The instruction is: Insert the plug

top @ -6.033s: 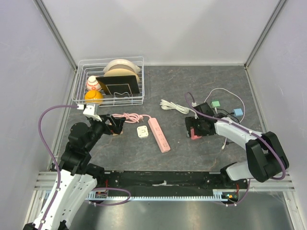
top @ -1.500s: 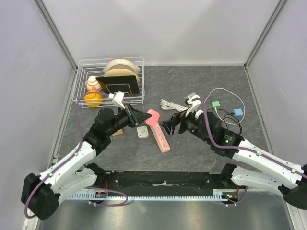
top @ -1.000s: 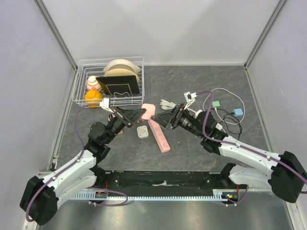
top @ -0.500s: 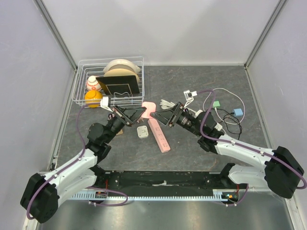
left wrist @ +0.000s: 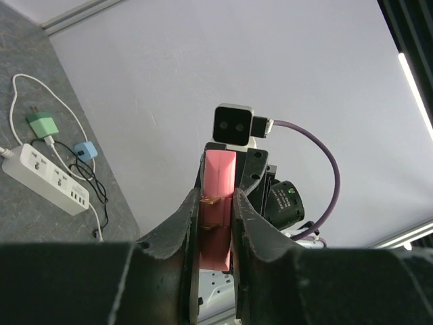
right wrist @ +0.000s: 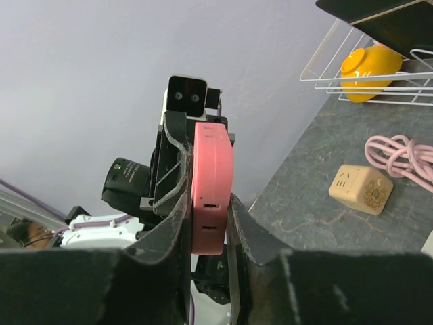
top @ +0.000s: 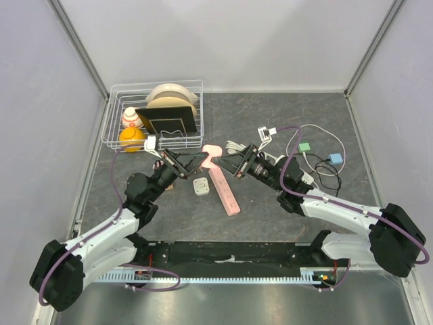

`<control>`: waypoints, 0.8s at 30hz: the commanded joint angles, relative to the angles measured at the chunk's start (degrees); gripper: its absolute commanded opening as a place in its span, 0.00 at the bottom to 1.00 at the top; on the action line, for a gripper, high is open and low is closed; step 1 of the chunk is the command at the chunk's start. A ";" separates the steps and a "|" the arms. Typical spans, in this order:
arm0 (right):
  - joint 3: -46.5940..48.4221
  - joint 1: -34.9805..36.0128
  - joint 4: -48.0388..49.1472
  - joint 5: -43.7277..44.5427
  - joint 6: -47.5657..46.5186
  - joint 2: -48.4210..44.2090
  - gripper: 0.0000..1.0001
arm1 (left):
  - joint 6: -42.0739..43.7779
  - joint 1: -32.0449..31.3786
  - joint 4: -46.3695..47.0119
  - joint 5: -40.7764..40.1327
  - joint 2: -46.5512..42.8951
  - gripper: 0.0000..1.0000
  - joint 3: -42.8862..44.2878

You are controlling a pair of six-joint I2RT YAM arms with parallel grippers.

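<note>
Above the long pink power strip [top: 226,193], left end effector [top: 201,160] and right end effector [top: 223,162] both pinch the blocky pink plug [top: 212,154]: a handover, seemingly; next, one should release.

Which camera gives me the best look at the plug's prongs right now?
Left wrist: brass prongs show on the pink plug held by the left gripper. Top external shows only a small pink shape; right wrist shows a slotted pink block, no prongs.

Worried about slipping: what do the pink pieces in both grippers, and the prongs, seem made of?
Pink plug in left gripper: likely moulded plastic, smooth, matt, evenly coloured. Pink block in right gripper: same look. Prongs: yellowish metal, perhaps brass, slightly glinting.
</note>
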 commanded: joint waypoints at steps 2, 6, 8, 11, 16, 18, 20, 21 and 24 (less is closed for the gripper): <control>2.64 0.15 1.61 -0.29 -0.49 0.07 0.15 | 2.72 -0.38 2.47 2.36 0.61 0.02 1.54; 2.11 0.15 -0.59 0.67 -1.63 -1.25 0.00 | 9.39 -0.38 -5.59 2.45 -1.32 0.20 3.47; 1.85 0.15 -3.22 1.64 -2.86 -2.65 0.00 | 13.79 -0.38 -9.57 1.14 -3.51 0.28 3.82; 1.93 0.07 -7.52 3.22 -5.23 -5.02 0.00 | 19.50 -0.38 -18.09 -1.49 -6.93 0.45 5.14; 3.95 0.06 -18.25 5.77 -10.32 -8.80 0.00 | 28.10 -0.38 -32.22 -6.58 -11.07 0.71 7.78; 5.70 0.07 -25.80 8.14 -13.40 -10.03 0.00 | 30.23 -0.38 -36.20 -7.91 -12.13 0.73 9.27; 8.33 0.07 -35.17 10.59 -15.95 -11.70 0.00 | 32.34 -0.38 -41.63 -9.67 -12.13 0.73 9.98; 9.13 0.07 -38.36 13.83 -18.48 -12.14 0.00 | 33.13 -0.38 -42.80 -9.85 -11.70 0.73 10.15; 11.51 0.07 -49.70 20.33 -21.66 -14.08 0.00 | 32.35 -0.47 -45.88 -8.36 -8.02 0.74 10.50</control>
